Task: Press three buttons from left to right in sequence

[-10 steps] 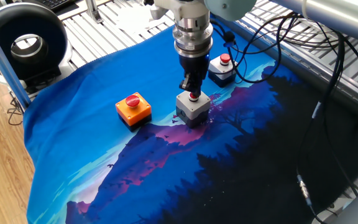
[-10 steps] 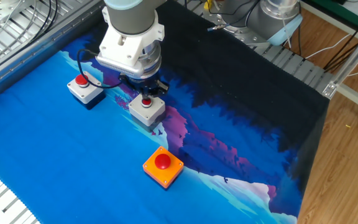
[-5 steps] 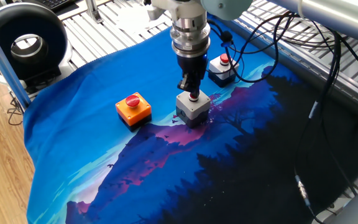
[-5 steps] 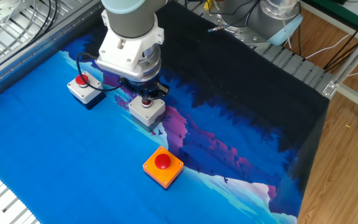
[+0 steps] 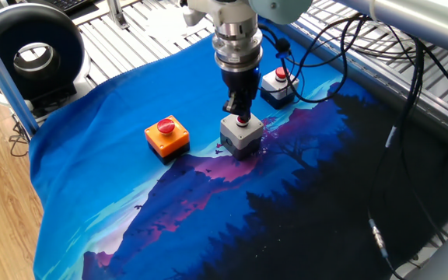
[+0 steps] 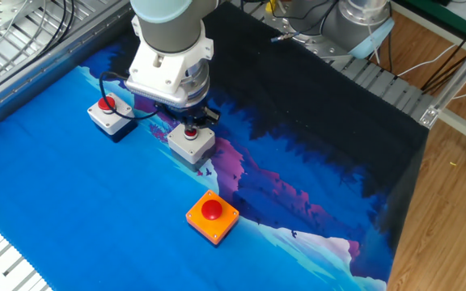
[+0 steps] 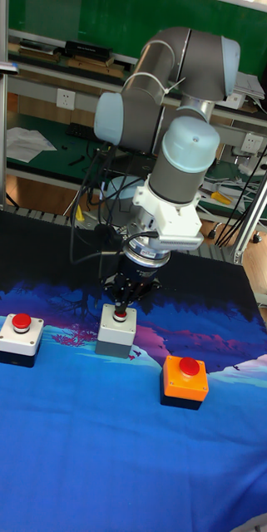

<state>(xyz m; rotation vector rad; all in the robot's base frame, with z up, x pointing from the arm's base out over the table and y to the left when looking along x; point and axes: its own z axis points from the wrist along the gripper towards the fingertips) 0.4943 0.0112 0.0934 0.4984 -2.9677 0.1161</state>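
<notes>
Three switch boxes with red push-buttons stand in a row on the blue cloth. The orange box (image 5: 166,134) (image 6: 212,215) (image 7: 185,378) is at one end, the grey box (image 5: 241,134) (image 6: 191,141) (image 7: 116,327) in the middle, and the white box with a dark base (image 5: 278,85) (image 6: 110,113) (image 7: 20,335) at the other end. My gripper (image 5: 239,110) (image 6: 190,125) (image 7: 121,306) points straight down over the grey box. Its fingers are shut together, with their tips at the grey box's red button. Whether they touch it is unclear.
A printed blue and black cloth (image 5: 131,210) covers the slatted metal table. A black round duct (image 5: 33,54) stands at one corner. Cables (image 5: 348,47) hang from the arm near the white box. An aluminium post (image 6: 459,121) runs along the table's side.
The gripper has stayed still above the grey box's button. The three boxes have not moved.
</notes>
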